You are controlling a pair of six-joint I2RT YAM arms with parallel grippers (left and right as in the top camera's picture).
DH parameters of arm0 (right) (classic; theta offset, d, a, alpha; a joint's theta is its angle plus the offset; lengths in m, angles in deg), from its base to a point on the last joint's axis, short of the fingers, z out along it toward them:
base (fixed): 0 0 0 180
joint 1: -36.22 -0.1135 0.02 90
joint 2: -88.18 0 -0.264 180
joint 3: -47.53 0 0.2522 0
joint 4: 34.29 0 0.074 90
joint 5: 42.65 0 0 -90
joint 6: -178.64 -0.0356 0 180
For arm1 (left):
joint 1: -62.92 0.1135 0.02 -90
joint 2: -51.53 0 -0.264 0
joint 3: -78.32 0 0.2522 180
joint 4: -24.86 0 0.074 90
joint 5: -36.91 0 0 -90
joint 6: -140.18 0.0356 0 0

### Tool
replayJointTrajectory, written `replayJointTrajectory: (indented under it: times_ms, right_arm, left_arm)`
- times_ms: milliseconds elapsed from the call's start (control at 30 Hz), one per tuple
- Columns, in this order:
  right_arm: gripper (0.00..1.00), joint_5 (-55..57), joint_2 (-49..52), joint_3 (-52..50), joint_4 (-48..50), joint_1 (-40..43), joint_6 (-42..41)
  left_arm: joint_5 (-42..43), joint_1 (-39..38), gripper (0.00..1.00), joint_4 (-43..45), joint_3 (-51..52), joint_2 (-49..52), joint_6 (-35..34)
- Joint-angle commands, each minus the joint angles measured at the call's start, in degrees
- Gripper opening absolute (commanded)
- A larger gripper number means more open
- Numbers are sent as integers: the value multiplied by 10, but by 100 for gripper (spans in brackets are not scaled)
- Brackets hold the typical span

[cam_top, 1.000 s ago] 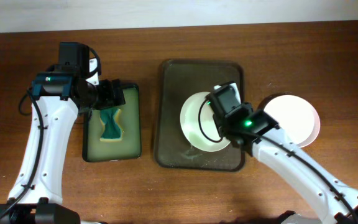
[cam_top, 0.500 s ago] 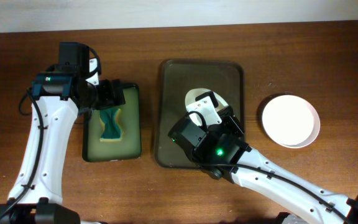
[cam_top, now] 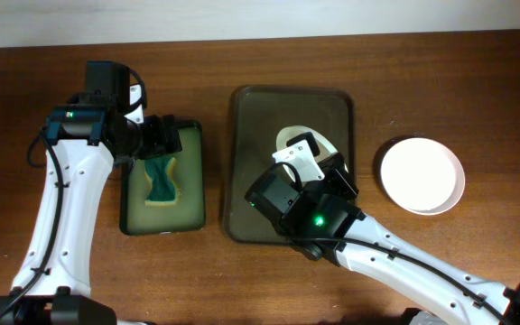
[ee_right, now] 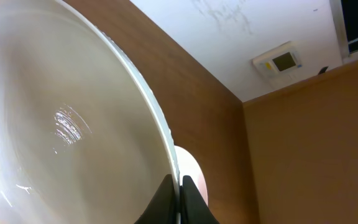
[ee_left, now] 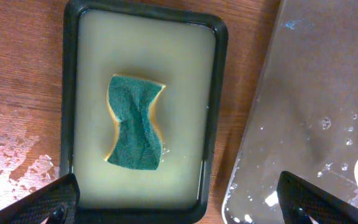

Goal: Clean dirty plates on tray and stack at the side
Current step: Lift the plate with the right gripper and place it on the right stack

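My right gripper is shut on the rim of a white plate and holds it tilted up over the dark olive tray. In the overhead view only the far edge of this plate shows past my right arm. I see no teal smear on it. A plain white plate sits on the table right of the tray; I cannot tell whether it is a stack. My left gripper is open and empty, hovering over the small green tray.
The small green tray with a black rim holds pale liquid and a teal-topped sponge, left of the big tray. The big tray's wet surface shows droplets. Water spots mark the wood at the left.
My right arm rose and turned in place and tipped the plate up on edge. In the last half second it barely moved. The left arm stayed still.
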Motion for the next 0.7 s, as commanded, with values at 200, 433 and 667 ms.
replayJointTrajectory:
  times_ms: [200, 433, 667]
  right_arm:
    - [4, 112, -5, 7, -7, -27, -2]
    - [4, 78, -5, 7, 0, -28, 18]
    - [4, 58, -5, 9, 33, -7, 28]
  left_arm:
    - [6, 1, 100, -1, -6, -2, 2]
    - [6, 1, 99, -1, -6, -2, 2]
    - [6, 1, 100, 0, -6, -2, 2]
